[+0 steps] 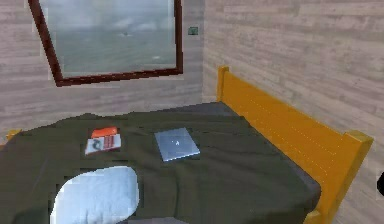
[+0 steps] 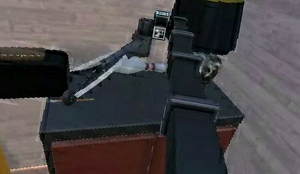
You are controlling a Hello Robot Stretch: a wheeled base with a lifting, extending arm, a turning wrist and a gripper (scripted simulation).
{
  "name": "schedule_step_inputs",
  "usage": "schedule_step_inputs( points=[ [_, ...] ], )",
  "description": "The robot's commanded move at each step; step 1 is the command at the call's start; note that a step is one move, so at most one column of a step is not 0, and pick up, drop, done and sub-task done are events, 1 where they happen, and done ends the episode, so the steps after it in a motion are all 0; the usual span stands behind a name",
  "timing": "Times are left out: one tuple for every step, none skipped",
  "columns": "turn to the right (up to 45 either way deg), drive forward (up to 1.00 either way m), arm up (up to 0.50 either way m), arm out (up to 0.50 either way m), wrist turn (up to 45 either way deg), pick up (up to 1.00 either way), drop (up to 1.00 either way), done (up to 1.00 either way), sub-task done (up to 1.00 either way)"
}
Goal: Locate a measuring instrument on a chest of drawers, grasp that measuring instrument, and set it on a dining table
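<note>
You've got the gripper (image 2: 139, 35) out over the far part of the chest of drawers (image 2: 102, 118) (flat matte black top, red-brown panelled fronts). Things lie on the top right at its far end, so you can't tell whether it holds anything, or how its fingers are set.

Just nearer than the gripper lies a white tapered thing (image 2: 147, 67) with a red band, smooth and on its side. Right of the gripper, across the arm (image 2: 193, 148), sits a small silvery round thing (image 2: 209, 67). By shape it's the closest fit for the measuring instrument, but it's too small to be sure. Just right of the gripper stands a black drum lampshade (image 2: 207, 22) with a yellow top rim. Well left of it and nearer is a black box-shaped head (image 2: 11, 72) on thin white rods.

The forward view gives you the bed instead — a dark olive blanket (image 1: 220, 170), an orange wooden frame (image 1: 290, 125), a flat grey laptop (image 1: 177, 144), an orange-and-white book (image 1: 102, 141) and a pale blue pillow (image 1: 95, 196). On the plank wall hangs a dark-framed seascape painting (image 1: 110, 35).
</note>
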Motion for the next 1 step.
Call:
schedule_step_inputs(
  points=[
    [0.0,0.0,0.0,0.0,-9.0,0.0,0.0,0.0,0.0]
  ],
)
